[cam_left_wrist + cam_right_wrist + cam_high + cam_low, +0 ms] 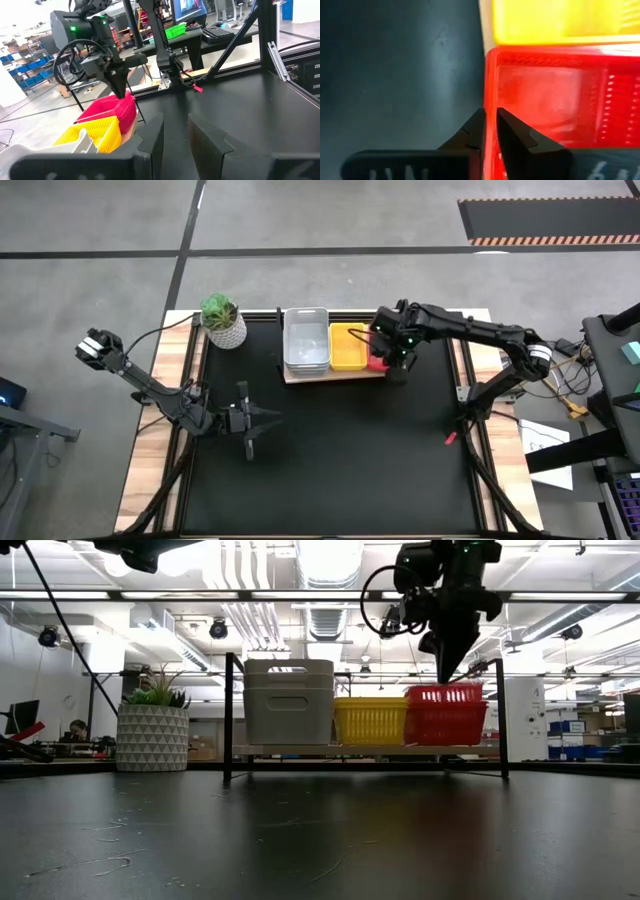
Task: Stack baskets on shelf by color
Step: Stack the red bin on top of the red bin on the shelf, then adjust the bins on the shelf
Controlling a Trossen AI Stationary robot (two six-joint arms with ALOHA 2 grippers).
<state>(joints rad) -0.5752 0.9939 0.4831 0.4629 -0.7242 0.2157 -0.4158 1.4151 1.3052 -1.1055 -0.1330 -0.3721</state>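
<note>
Shelf (335, 376) holds white, yellow and red baskets (444, 713); right gripper (490, 131) pinches the red wall; left gripper (175, 132) waits open.

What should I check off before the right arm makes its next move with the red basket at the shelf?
1. Right claw closed on the red basket wall: ok, one finger on each side of the wall.
2. Red basket over the shelf, beside the yellow basket: ok.
3. Red basket fully seated, not tilted: cannot tell.
4. Grey-white baskets stacked at the shelf's other end: ok.
5. Left claw parked over the mat, away from the shelf: ok.
6. Plant out of the path: ok.
</note>
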